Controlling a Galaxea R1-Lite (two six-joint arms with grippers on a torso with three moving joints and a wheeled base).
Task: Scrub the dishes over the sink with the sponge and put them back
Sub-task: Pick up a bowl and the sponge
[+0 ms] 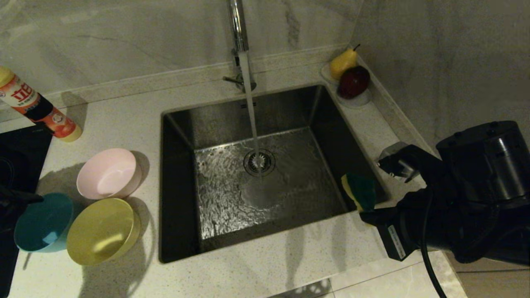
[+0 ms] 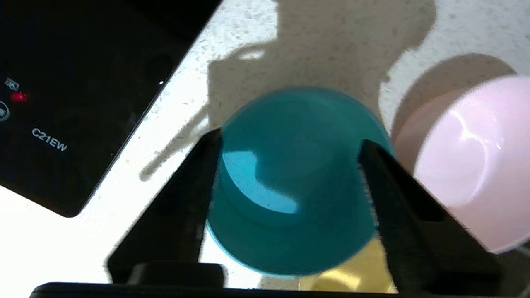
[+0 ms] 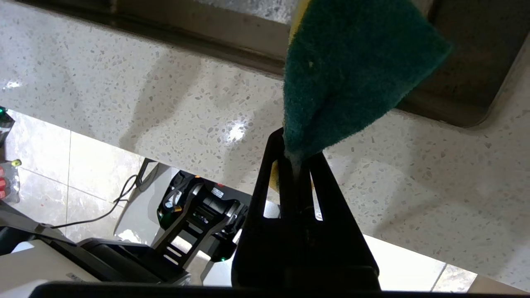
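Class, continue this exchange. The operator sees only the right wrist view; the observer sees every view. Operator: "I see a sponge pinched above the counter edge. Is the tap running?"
Observer: Yes. Water streams from the tap onto the drain of the sink.
Operator: Where are the bowls?
Observer: All three stand on the counter to the left of the sink: pink bowl, blue bowl, yellow bowl.
Operator: And the left end effector?
Observer: The left end effector is open, with one finger on each side of the blue bowl.
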